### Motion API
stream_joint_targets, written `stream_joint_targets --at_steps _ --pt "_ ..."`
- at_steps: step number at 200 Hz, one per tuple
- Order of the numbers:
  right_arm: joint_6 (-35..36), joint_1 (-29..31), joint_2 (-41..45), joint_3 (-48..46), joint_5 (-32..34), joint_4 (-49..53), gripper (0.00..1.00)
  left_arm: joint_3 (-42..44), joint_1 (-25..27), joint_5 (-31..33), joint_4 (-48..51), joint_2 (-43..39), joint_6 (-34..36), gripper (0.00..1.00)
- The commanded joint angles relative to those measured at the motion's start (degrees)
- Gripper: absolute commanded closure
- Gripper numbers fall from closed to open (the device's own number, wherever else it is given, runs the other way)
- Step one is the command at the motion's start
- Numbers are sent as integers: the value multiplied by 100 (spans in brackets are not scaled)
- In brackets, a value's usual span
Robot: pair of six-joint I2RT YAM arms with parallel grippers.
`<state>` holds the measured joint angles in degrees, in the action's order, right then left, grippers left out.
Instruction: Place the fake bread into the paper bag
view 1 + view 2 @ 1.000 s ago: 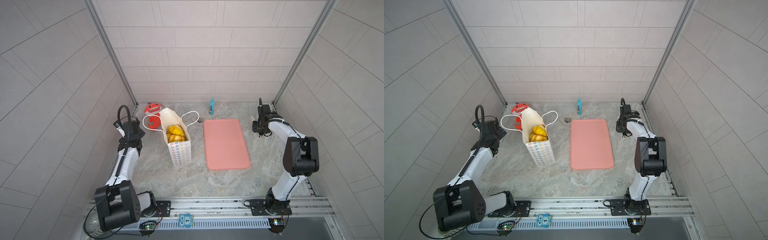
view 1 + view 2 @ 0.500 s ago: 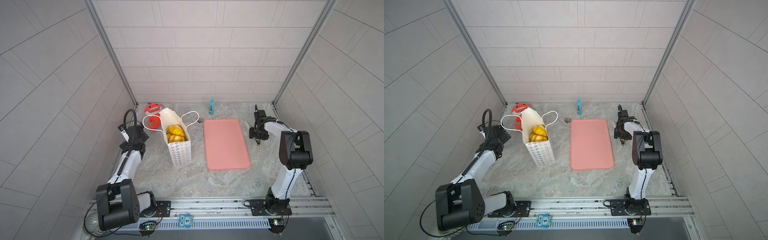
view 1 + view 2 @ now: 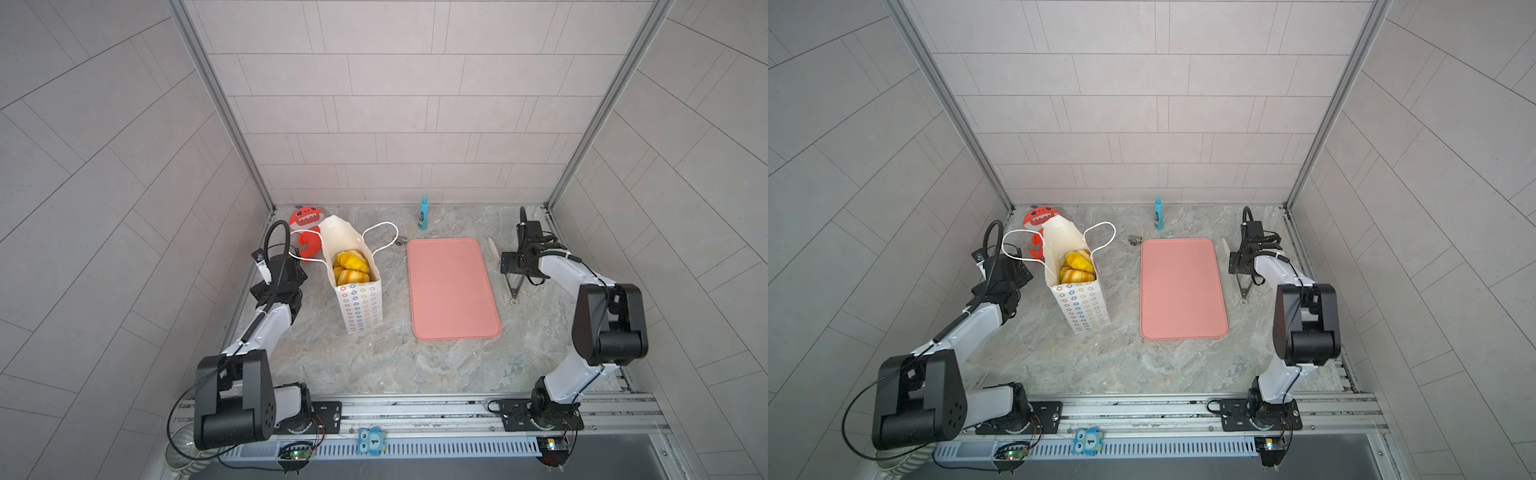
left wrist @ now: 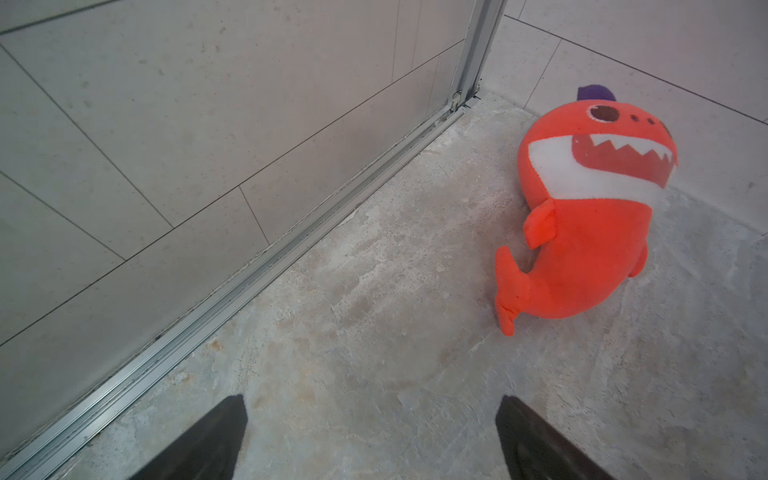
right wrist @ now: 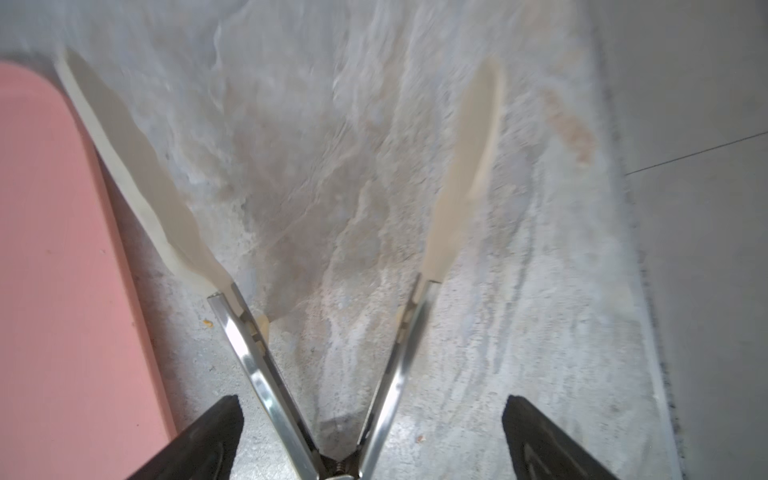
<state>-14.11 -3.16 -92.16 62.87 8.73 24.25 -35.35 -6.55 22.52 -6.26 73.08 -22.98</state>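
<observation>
The white paper bag (image 3: 360, 305) (image 3: 1084, 309) stands upright left of centre, flower-printed side panel facing front, cord handles splayed out. Golden-orange fake bread (image 3: 351, 266) (image 3: 1076, 268) fills its open mouth. In the left wrist view my left gripper (image 4: 371, 409) is open over bare floor, holding nothing; that arm sits left of the bag. In the right wrist view my right gripper (image 5: 372, 405) is open, with metal tongs (image 5: 257, 374) (image 3: 513, 286) lying spread on the floor between its fingers, which do not touch them.
A flat pink tray (image 3: 453, 291) (image 5: 54, 291) lies between the bag and the tongs. A red plush shark (image 4: 590, 216) (image 3: 305, 220) sits in the back left corner behind the bag. A blue bottle (image 3: 423, 212) and a small metal piece (image 3: 401, 241) stand near the back wall.
The right gripper came down beside the tray and opened, leaving the tongs on the floor. The left gripper opened fully and its arm moved to the right, toward the bag.
</observation>
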Motion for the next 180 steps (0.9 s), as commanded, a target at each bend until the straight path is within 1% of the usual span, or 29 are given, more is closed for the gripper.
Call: stream_joint_targets --at_steps 1,6,13,22,30,37,62,83,106,115,124,133,139,145,154,159,164,172,180 --pt "-194 -6 1138 -970 521 -1541 1 233 82 157 -609 5 228 0" --pt "156 12 1368 -1358 395 -2116 1 281 100 140 -729 5 256 0" --pt "337 64 1642 -1837 454 -2898 1 343 121 119 -850 17 297 0" --pt "420 87 1853 -2220 439 -3355 1 371 169 105 -974 64 397 0" --pt "619 85 1923 -2593 260 -3925 1 397 243 94 -1118 138 536 0" --pt "733 95 1991 -2833 187 -4127 1 406 321 126 -1205 205 650 0" --pt "659 94 1971 -3350 291 -4648 1 573 529 172 -1671 462 865 0" --pt "747 105 1752 -3679 149 -5371 1 711 755 174 -2211 738 1152 0" --pt "872 113 1341 -3957 139 -6290 1 796 1106 301 -2964 977 1856 0" --pt "794 122 1099 -4020 186 -6661 1 900 1112 335 -3294 1070 1876 0" --pt "745 142 942 -4072 131 -6975 1 997 1112 565 -3686 1291 1764 0" --pt "885 316 723 -4153 345 -7353 1 1150 1117 435 -4297 1517 1927 0" --pt "952 457 545 -4225 584 -7667 1 1188 1148 218 -4369 1590 2021 0" --pt "1063 607 354 -4380 641 -8093 1 1266 1173 117 -4555 1656 2086 0" --pt "1584 883 19 -4637 553 -9092 1 1462 1178 193 -5086 1806 2081 0" --pt "1765 1066 43 -4722 761 -9190 1 1546 1170 248 -5402 1898 2099 0" --pt "1761 1152 99 -4723 975 -9092 1 1537 1164 246 -5312 1878 2089 0" --pt "1713 1138 57 -4616 1043 -8977 1 1409 1164 245 -4871 1775 2003 0" --pt "1707 1117 6 -4560 1054 -8958 1 1271 1168 390 -4659 1801 1948 0"
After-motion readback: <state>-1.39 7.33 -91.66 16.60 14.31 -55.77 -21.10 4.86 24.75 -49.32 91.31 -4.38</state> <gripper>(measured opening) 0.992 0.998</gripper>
